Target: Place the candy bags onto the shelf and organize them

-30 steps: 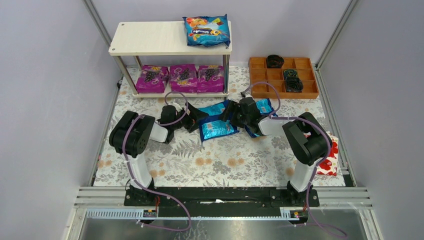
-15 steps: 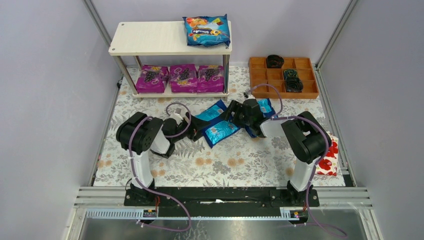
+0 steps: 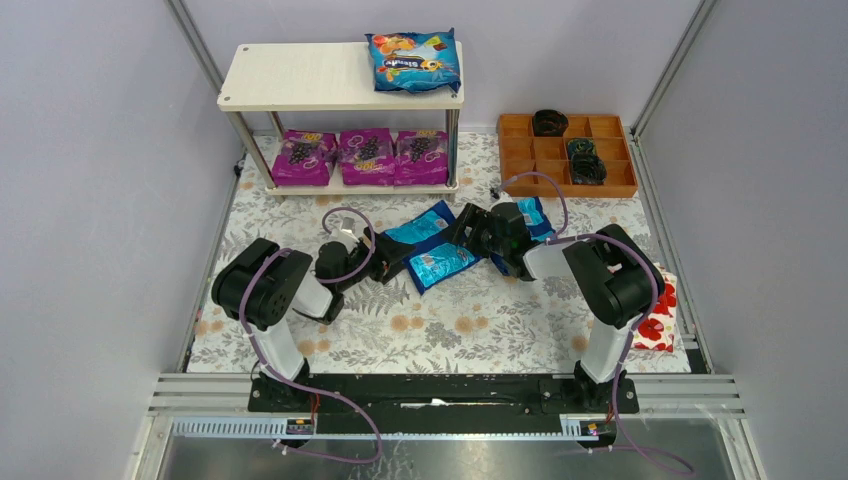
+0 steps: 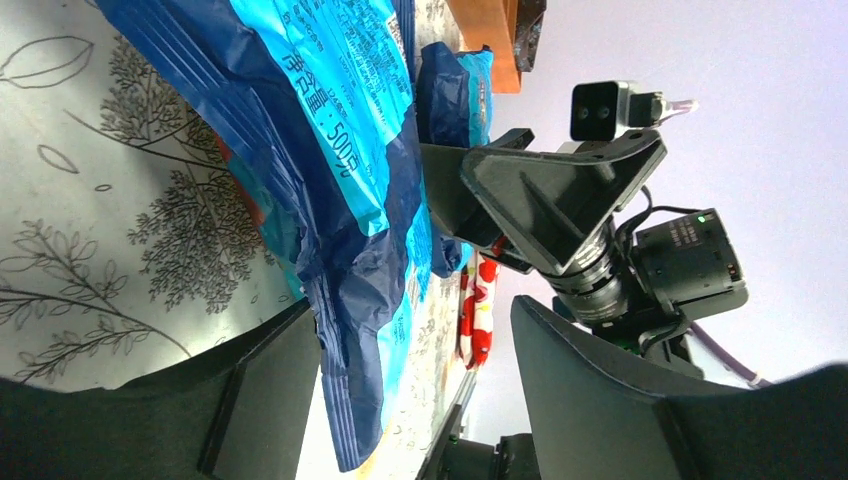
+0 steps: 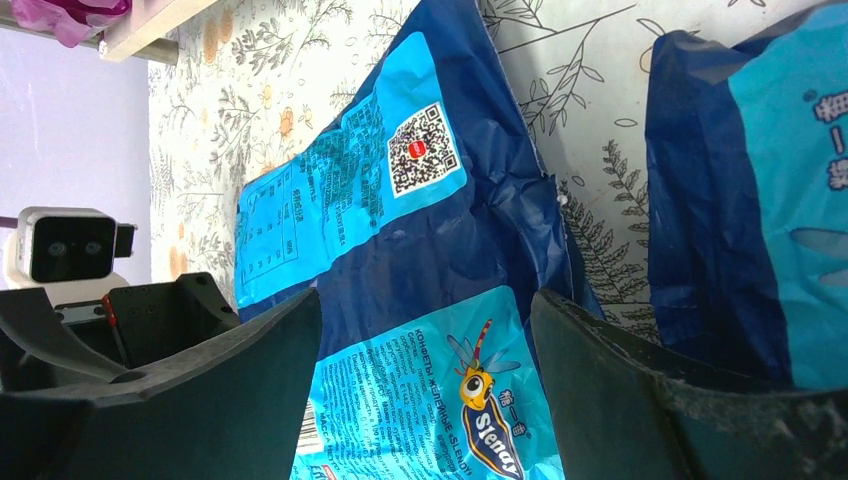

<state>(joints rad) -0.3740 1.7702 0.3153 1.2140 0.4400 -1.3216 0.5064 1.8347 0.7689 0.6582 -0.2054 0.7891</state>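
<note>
On the shelf point(image 3: 300, 78), one blue candy bag point(image 3: 413, 60) lies on the top board and three purple ones point(image 3: 366, 156) sit on the lower board. Two blue bags lie on the mat: one point(image 3: 422, 224) at centre, one point(image 3: 532, 214) partly under the right arm. My left gripper point(image 3: 386, 250) point(image 4: 415, 400) is open, and a bag's crinkled end point(image 4: 345, 330) hangs between its jaws against the left finger. My right gripper point(image 3: 470, 236) point(image 5: 430, 400) is open, with the labelled bag point(image 5: 450, 400) between its fingers.
An orange compartment tray point(image 3: 610, 185) with dark items stands at the back right. A white packet with red flowers point(image 3: 660, 318) lies at the mat's right edge. The two grippers face each other closely across the bags. Grey walls close in both sides.
The left arm's elbow swung down and left while its gripper slid onto the bag's end and its jaws narrowed. The centre bag shifted slightly. The right gripper turned a little.
</note>
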